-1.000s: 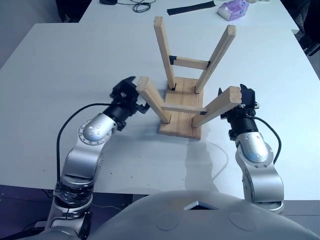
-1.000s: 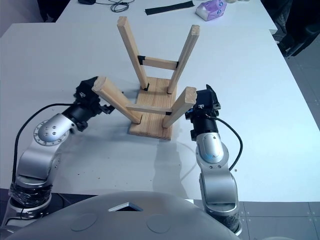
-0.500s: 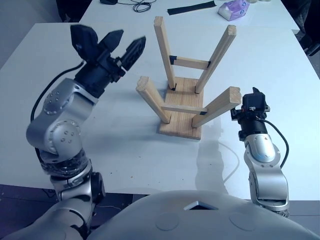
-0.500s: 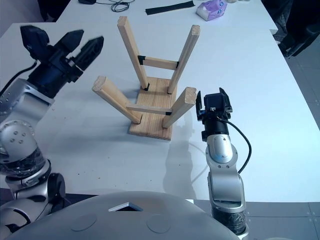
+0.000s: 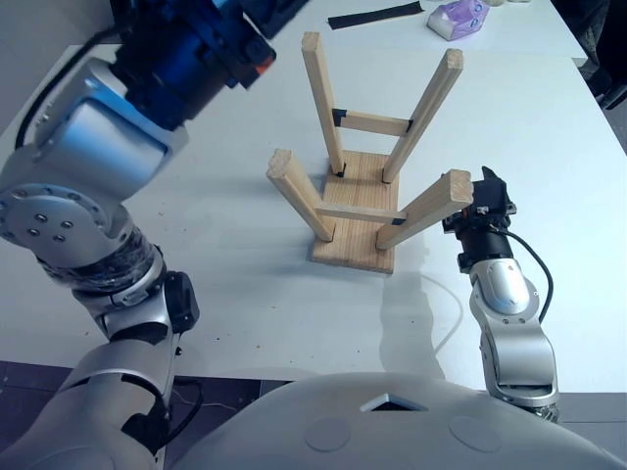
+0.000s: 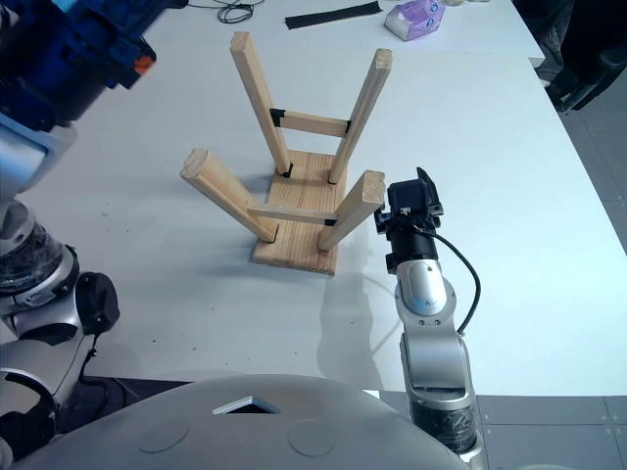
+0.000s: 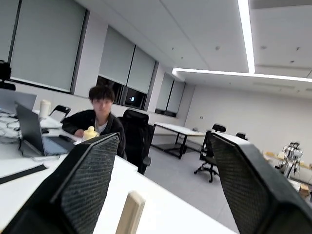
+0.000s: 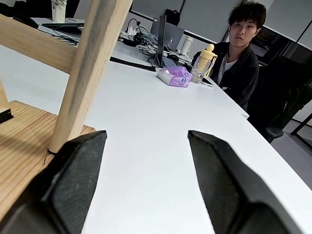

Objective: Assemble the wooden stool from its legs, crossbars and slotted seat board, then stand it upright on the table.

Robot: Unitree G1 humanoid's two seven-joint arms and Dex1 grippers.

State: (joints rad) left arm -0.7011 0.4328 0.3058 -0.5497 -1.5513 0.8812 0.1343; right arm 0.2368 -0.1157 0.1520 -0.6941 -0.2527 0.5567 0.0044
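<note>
Stool: the stool [image 5: 358, 211] sits upside down in the middle of the table [image 5: 147, 147]. Its seat board [image 5: 355, 250] lies flat and all four legs [image 5: 323, 103] point up and splay outward.
Crossbars: the two crossbars [image 5: 361, 211] each bridge a pair of legs, one far and one near.
Reason for the pose: with the board down, the slots face up, so the legs can be pushed in from above. The assembly looks finished and only the flip upright remains.
Right gripper: the right gripper [image 5: 490, 196] hovers low, just right of the near right leg [image 5: 421, 209]. Its fingers are spread and hold nothing, and it seems placed to grasp that leg.
Left gripper: the left gripper [image 7: 165, 146] is raised high at the far left, well apart from the stool. Its fingers are wide apart and empty.
Head views: they give the whole layout and the gap between each arm and the stool.
Wrist views: they make the spread fingers plain. The right one also shows where a leg enters the board.
</note>
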